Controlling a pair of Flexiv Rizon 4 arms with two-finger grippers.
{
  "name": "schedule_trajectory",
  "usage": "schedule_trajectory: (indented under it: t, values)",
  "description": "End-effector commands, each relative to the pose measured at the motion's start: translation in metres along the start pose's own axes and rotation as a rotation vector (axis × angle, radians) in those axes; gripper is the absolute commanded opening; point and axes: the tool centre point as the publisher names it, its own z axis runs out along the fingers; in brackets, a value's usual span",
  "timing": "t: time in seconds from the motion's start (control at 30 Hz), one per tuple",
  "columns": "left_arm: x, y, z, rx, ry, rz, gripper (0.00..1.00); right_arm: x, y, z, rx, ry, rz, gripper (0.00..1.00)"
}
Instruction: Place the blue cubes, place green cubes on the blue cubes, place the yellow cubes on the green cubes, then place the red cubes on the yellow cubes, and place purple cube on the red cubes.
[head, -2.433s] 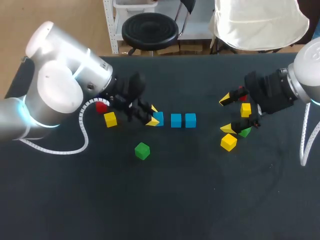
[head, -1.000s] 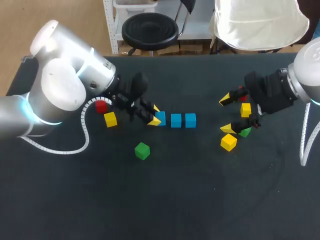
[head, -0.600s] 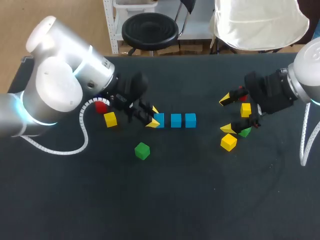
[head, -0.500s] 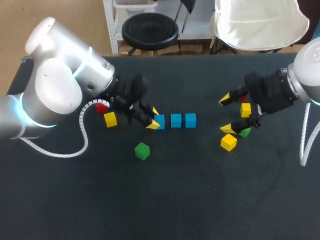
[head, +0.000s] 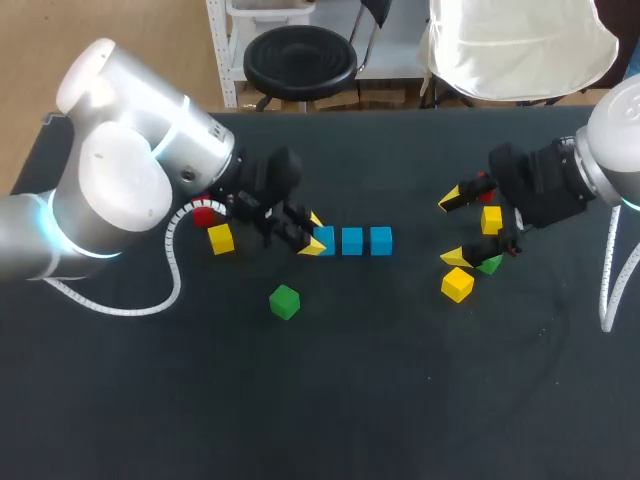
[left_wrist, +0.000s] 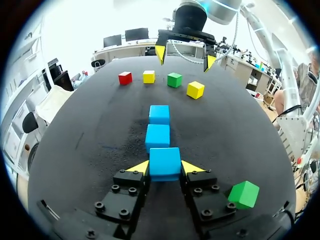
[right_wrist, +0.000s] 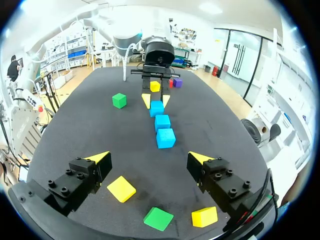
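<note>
Black tabletop (head: 400, 400) beneath all. Left arm (head: 120, 190) from the left, right arm (head: 610, 150) from the right. Left tool (left_wrist: 165, 168) pinching the end blue cube (left_wrist: 164, 162) of a line of 3, the other 2 blues (head: 352, 240) (head: 381, 240) just ahead. Right tool (head: 454, 228) spread wide over 2 yellows (head: 491, 218) (head: 457, 284) and a green (head: 490, 264). Behind the left tool, a red (head: 204, 212), yellow (head: 220, 238) and purple (right_wrist: 177, 82); beside it, a lone green (head: 284, 301). Another red (head: 486, 194), partly hidden, by the right tool.

One black matte table (head: 400, 400).
</note>
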Motion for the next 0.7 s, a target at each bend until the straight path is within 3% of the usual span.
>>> schedule_trajectory:
  t: [0.03,0.7]
  values:
    - [0.0013,0.0017,0.0008,0.001,0.001,0.0,0.0,0.0009,0.0,0.0005,0.0,-0.004,-0.002,1.0]
    - [0.0065,0.0072,0.0017,0.001,0.003,-0.015,0.0,0.0009,0.0,0.0005,0.0,-0.004,-0.002,1.0]
